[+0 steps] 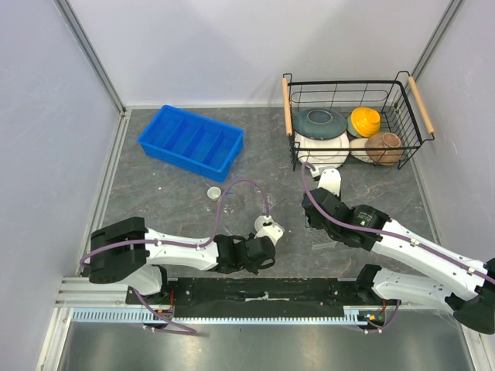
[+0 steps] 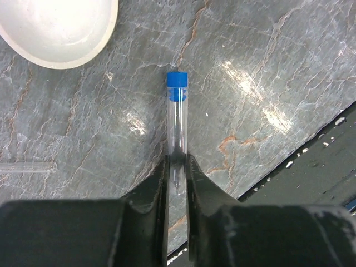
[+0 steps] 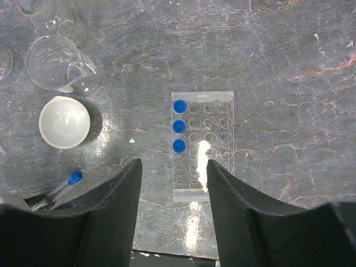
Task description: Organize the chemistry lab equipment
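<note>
My left gripper is shut on the bottom end of a clear blue-capped tube, which points forward low over the table. The white round dish lies just beyond it. In the right wrist view the clear tube rack holds three blue-capped tubes in its left column. My right gripper hangs open and empty above the rack. Two clear beakers stand left of the rack, above the dish. The held tube shows at lower left. A tiny white cup sits apart.
A blue divided tray sits at the back left. A wire basket with ceramic bowls stands at the back right. A bare clear tube lies left of my left gripper. The black table edge runs close by.
</note>
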`<state>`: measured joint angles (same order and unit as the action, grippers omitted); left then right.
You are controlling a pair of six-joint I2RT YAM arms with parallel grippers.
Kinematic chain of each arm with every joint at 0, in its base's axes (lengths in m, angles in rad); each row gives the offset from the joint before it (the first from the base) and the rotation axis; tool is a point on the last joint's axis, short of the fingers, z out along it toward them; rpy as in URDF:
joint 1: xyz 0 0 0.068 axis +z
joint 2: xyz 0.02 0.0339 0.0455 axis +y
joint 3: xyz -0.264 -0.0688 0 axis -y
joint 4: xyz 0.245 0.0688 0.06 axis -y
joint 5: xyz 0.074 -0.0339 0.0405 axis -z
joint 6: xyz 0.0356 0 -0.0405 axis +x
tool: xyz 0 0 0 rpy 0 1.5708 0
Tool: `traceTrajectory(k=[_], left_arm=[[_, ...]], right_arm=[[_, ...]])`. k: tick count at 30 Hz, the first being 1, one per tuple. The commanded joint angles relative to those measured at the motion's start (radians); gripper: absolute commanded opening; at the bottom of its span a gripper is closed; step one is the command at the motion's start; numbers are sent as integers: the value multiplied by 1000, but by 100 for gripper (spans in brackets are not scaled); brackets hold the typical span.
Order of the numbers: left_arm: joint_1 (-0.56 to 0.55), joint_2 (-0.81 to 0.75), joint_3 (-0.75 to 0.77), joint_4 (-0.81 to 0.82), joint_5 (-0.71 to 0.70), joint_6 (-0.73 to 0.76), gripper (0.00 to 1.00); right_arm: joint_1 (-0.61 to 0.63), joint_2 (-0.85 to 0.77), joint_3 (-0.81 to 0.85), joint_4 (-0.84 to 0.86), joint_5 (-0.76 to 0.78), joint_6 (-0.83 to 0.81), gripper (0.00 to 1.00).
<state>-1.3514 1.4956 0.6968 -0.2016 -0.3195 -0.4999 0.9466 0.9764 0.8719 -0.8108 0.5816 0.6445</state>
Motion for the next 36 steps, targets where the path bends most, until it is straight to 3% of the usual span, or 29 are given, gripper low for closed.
traceTrajectory(k=[1, 5, 9, 12, 17, 27, 33, 36], left_arm=[[-17, 35, 7, -39, -15, -17, 13], [-23, 17, 26, -70, -26, -5, 2], [-38, -4, 70, -111, -18, 32, 2], [-43, -34, 105, -121, 64, 89, 2], [-35, -87, 139, -20, 186, 208, 2], [294, -201, 67, 301, 809, 196, 11], [460, -222, -66, 609, 1092, 40, 11], [501, -215, -106, 689, 1165, -21, 11]], right_arm=[[8, -10, 9, 2, 21, 17, 57], [11, -13, 10, -2, 24, 18, 56], [14, -13, 13, -2, 24, 21, 55], [15, -16, 18, 1, 17, 18, 55], [15, -44, 30, -13, 17, 3, 56], [14, -113, 69, 21, -38, -57, 57], [15, -137, 49, 137, -104, -108, 58], [14, -133, 41, 199, -150, -135, 60]])
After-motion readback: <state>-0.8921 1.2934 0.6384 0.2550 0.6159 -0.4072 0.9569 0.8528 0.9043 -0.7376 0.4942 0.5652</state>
